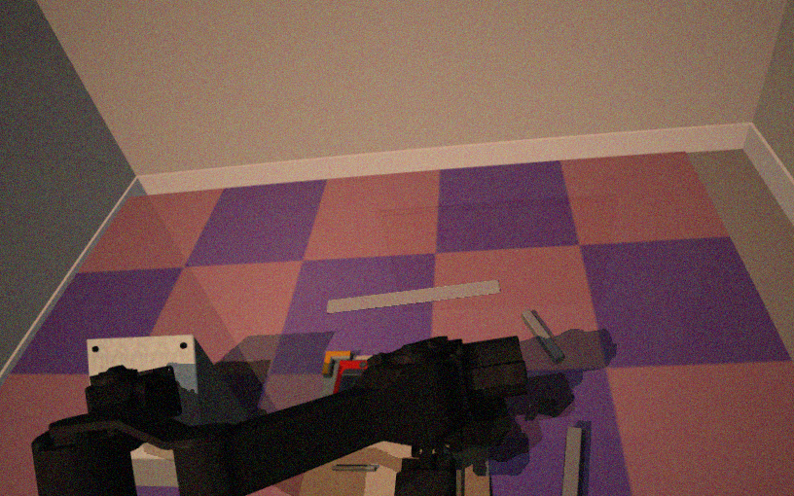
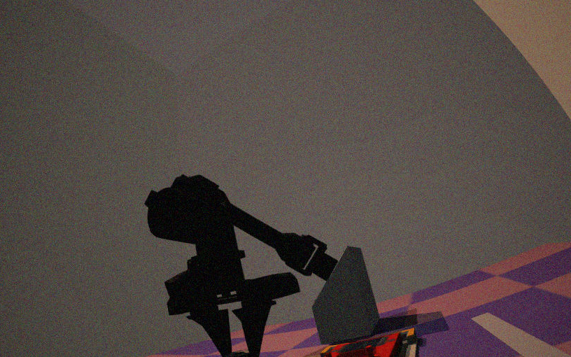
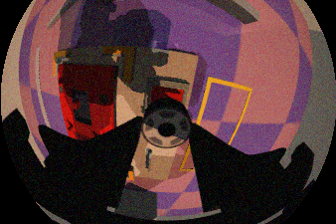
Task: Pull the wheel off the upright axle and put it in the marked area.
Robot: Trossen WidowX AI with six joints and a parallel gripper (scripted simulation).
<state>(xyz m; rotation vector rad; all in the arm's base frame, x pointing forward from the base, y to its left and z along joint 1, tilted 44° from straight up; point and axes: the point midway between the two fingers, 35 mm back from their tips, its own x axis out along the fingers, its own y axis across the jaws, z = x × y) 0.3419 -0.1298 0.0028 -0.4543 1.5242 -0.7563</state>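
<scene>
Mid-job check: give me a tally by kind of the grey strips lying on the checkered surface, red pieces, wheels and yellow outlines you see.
Long pale strip: 1
Short grey bars: 2
Red pieces: 2
Wheel, gripped in the pincer: 1
Yellow-outlined area: 1
Total: 7

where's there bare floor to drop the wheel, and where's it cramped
The end effector is shut on the wheel. Free patches: inside the yellow outline just right of it, and the checkered squares beyond the long grey strip. Crowded: around the red block, the white box and the small grey bars.
</scene>
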